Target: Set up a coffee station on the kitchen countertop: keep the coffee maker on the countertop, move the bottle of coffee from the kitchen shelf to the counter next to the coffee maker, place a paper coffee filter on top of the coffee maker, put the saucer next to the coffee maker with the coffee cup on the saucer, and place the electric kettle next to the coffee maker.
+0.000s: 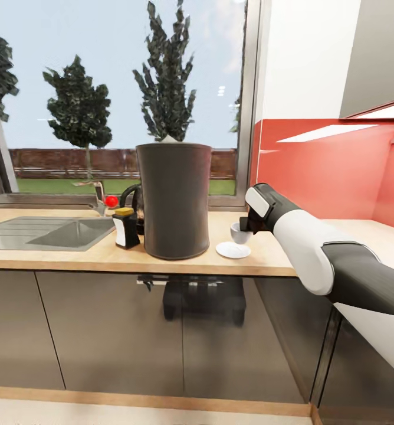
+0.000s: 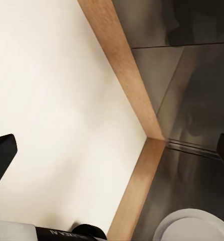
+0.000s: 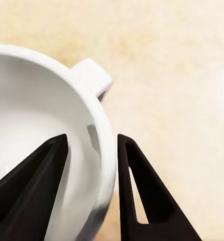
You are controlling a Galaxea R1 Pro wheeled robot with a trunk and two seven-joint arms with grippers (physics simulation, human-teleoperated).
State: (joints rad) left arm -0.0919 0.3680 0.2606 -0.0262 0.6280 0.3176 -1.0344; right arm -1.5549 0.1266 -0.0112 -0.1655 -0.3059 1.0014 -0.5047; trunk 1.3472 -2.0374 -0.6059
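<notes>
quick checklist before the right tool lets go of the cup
1. Cup above the saucer: not yet, it is behind the saucer in the head view.
2. Cup base seated on saucer: not yet.
3. Right tool straddles the cup rim, one finger inside, one outside: ok.
4. Saucer on the countertop beside the coffee maker: ok.
5. Filter on top of the coffee maker: ok, pale tip visible.
6. Bottle next to the coffee maker: ok.
</notes>
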